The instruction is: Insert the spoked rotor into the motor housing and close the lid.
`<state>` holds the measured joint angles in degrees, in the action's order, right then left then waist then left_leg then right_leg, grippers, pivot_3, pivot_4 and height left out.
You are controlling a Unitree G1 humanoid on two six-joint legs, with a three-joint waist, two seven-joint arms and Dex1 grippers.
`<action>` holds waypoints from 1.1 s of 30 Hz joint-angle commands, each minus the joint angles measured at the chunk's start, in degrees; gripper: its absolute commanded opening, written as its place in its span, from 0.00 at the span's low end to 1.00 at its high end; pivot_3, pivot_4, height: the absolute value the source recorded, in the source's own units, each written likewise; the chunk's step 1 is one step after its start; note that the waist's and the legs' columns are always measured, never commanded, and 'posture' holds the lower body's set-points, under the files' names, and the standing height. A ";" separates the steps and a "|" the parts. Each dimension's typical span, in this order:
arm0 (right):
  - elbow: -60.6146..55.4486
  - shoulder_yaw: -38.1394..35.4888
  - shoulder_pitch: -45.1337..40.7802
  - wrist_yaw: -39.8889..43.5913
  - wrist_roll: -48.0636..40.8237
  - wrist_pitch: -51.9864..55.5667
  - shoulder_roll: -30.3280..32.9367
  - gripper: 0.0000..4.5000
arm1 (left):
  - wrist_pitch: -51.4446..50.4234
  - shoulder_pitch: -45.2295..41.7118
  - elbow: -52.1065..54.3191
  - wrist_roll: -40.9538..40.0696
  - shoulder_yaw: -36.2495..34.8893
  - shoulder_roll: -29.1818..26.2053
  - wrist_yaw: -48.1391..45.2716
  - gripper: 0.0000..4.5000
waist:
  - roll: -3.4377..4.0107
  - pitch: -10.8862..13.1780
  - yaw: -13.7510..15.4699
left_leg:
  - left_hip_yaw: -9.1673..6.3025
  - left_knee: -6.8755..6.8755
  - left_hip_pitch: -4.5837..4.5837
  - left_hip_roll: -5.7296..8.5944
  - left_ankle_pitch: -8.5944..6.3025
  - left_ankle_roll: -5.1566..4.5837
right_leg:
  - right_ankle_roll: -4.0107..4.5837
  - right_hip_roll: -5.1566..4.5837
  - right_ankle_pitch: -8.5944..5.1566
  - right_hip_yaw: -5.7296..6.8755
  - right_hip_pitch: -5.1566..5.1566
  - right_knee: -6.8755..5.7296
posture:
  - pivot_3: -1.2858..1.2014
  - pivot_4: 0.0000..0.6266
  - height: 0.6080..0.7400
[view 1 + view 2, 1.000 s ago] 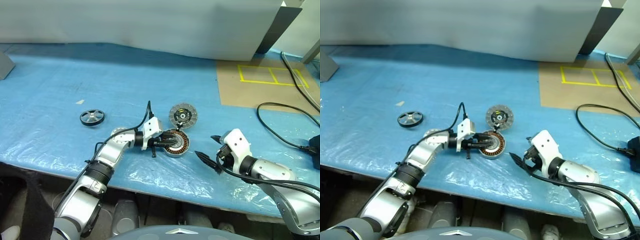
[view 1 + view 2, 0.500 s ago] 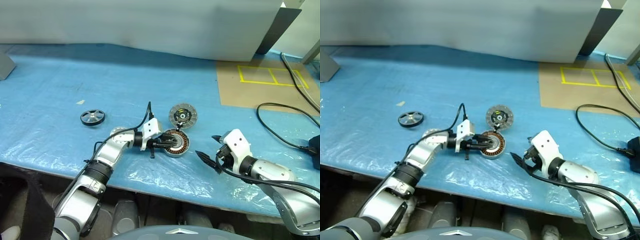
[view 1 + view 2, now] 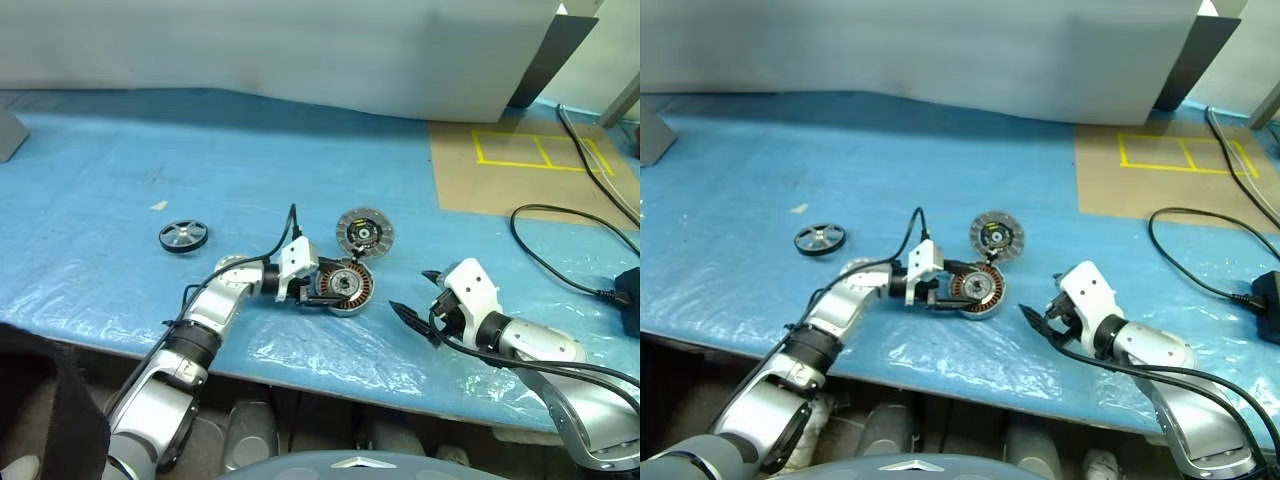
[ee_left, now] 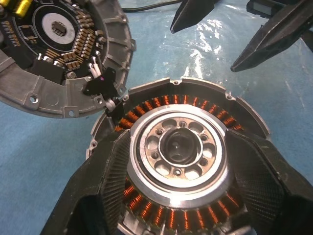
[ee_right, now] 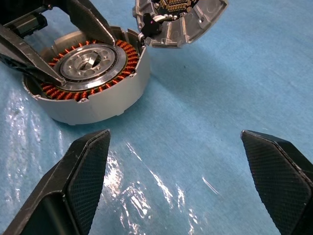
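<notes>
The motor housing (image 3: 347, 289) lies open on the blue sheet, its copper windings and silver hub (image 4: 178, 149) showing. The lid (image 3: 365, 232) lies flipped open just behind it, joined at the housing's edge, with its circuit side up (image 4: 54, 54). My left gripper (image 3: 333, 288) is open, and its fingers (image 4: 117, 171) straddle the hub over the windings. The spoked rotor (image 3: 184, 236) lies flat, alone, far to the left. My right gripper (image 3: 411, 292) hovers open and empty to the right of the housing (image 5: 98, 110), pointing at it.
A brown board with yellow tape (image 3: 520, 165) lies at the back right. Black cables (image 3: 560, 225) run across the right side. A white panel (image 3: 300, 50) stands along the back. The table's front edge (image 3: 300, 370) is close below both arms.
The left gripper's fingers have spread apart over the housing, and that hand has drawn slightly left. The right arm has stayed still.
</notes>
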<state>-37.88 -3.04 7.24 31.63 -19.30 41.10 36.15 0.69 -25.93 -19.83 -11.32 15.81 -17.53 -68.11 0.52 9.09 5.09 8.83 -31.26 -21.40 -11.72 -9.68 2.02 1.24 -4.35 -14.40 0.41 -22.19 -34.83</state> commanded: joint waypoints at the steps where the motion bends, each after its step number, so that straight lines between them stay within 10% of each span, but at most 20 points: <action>1: -2.74 -2.93 -4.09 2.91 -5.37 1.26 0.77 0.96 | -4.36 4.45 8.01 -4.35 -2.59 -3.62 -2.20 0.73 | 0.01 0.00 -0.07 | -0.01 0.03 -0.01 -0.01 0.00 0.00 | -0.03 0.00 0.02 0.02 -0.01 0.00 | 0.52 0.24 1.00; 14: 6.85 8.65 -18.30 11.08 -7.31 -0.67 1.27 0.03 | -12.53 16.36 24.42 -10.45 -9.25 -12.73 1.16 0.73 | 0.00 0.02 0.24 | 0.23 -0.04 -0.16 -0.05 0.00 0.00 | 0.12 0.00 -0.06 0.04 -0.08 -0.02 | 0.52 0.24 1.00; 33: 30.69 20.37 -25.46 14.14 10.31 -17.08 -1.67 0.01 | -9.58 19.10 23.07 -7.33 -8.42 -13.52 4.97 0.73 | -0.02 0.01 0.10 | 0.29 -0.17 -0.34 -0.02 0.01 0.00 | 0.13 0.05 -0.03 0.04 -0.24 -0.09 | 0.52 0.24 1.00</action>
<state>-7.52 15.19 -18.66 45.20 -12.28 26.59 33.51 -9.77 -6.28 2.78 -18.80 7.26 -31.18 -63.26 0.50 9.09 5.20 9.12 -31.43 -21.73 -11.74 -9.67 2.02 1.36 -4.28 -14.42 0.45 -22.41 -34.94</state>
